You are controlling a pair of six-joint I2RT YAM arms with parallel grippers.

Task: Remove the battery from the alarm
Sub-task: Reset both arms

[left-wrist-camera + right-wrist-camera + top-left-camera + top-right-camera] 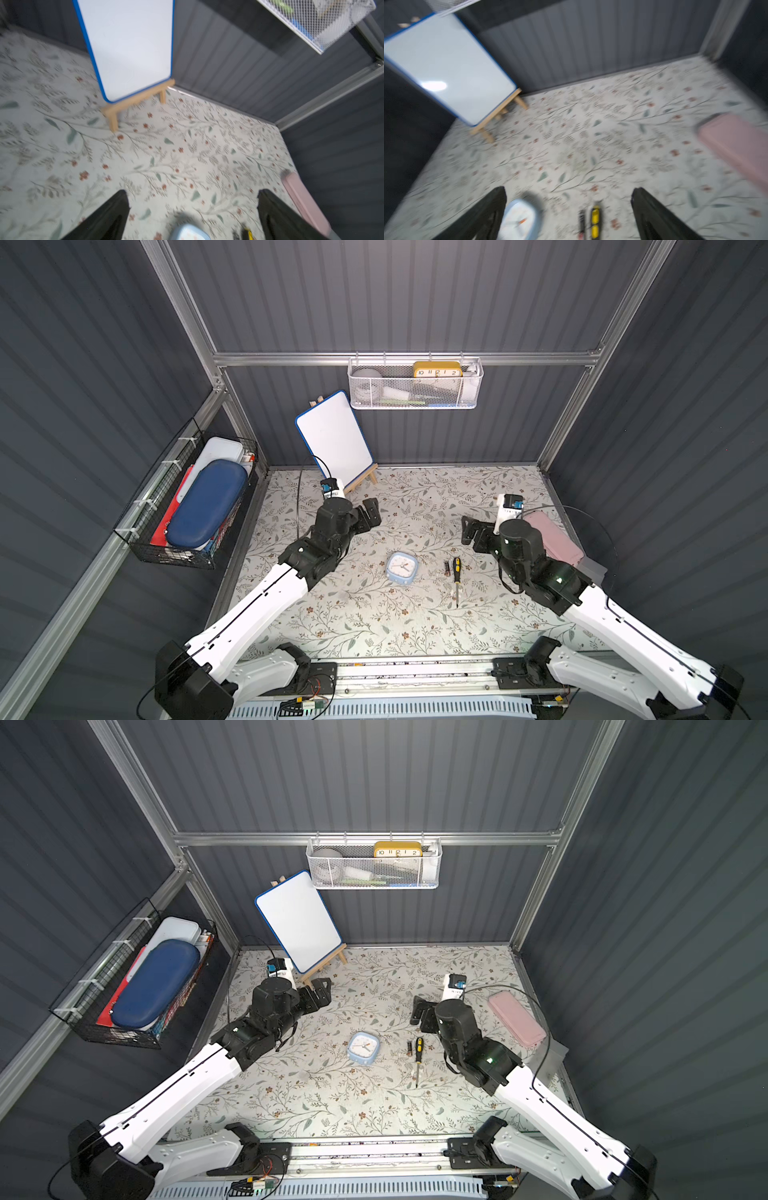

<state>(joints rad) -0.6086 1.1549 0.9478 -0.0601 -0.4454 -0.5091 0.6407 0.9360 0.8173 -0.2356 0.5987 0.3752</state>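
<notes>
Floral mat (365, 626) for a work surface, grey ribbed walls (415, 302) all round, a pretty tidy cell. Left gripper (373, 512) has its jaws spread wide with nothing in them. The left wrist view shows mat, the edge of the clock and a bit of the screwdriver in the gap. Right gripper (466, 531) is the same story: jaws released, fingers wide apart, nothing pinched. Both hang above the mat, tips pointing inward at each other and well apart.

Closest to the right jaws is the battery (446, 568), lying flat on the mat a bit back from the tips toward that arm's base. It's just beside the screwdriver (456, 572) handle. That makes sense as a drop spot: out of the clock and parked next to the tool.

Farther along, between the two sets of jaws and set back from them, the alarm (402, 568) lies face up with nothing touching it. Its back isn't visible, so the compartment can't be checked. But with the battery loose on the mat, the job looks done.

Behind the right jaws, past the wrist, a pink case (555, 541) sits by the wall. Beyond the left jaws a whiteboard (334, 435) leans on its easel (365, 479).
</notes>
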